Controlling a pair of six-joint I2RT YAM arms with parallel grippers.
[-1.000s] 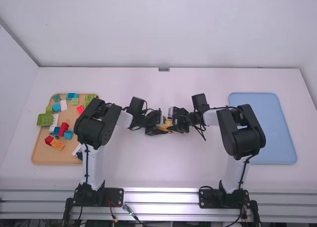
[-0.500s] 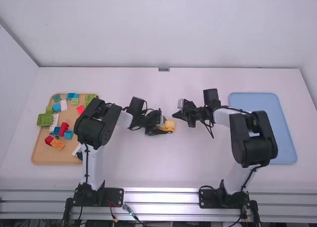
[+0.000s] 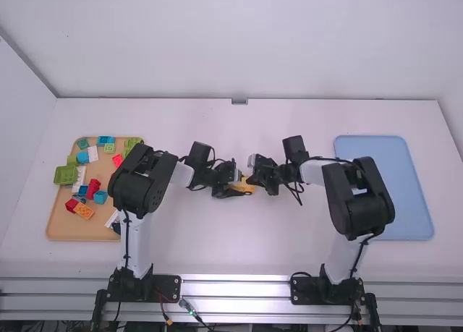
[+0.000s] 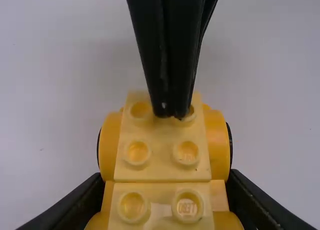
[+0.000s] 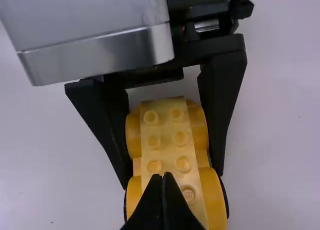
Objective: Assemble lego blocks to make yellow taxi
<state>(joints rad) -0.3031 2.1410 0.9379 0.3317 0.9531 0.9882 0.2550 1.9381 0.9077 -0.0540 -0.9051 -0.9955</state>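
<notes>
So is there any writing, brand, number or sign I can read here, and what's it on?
Nothing I can quote.
Studs on the yellow build: small raised marks, too small to read reliably.
Loose blocks on the tray: any print is too small to read.

White table [image 3: 289,252], pale plain walls [image 3: 239,43] behind.

The black-wheeled yellow taxi base [image 4: 162,162] is facing studs up near the table's [image 3: 239,249] middle; multicoloured Lego blocks [image 3: 65,175] are lying on a tray [image 3: 65,229].
</notes>
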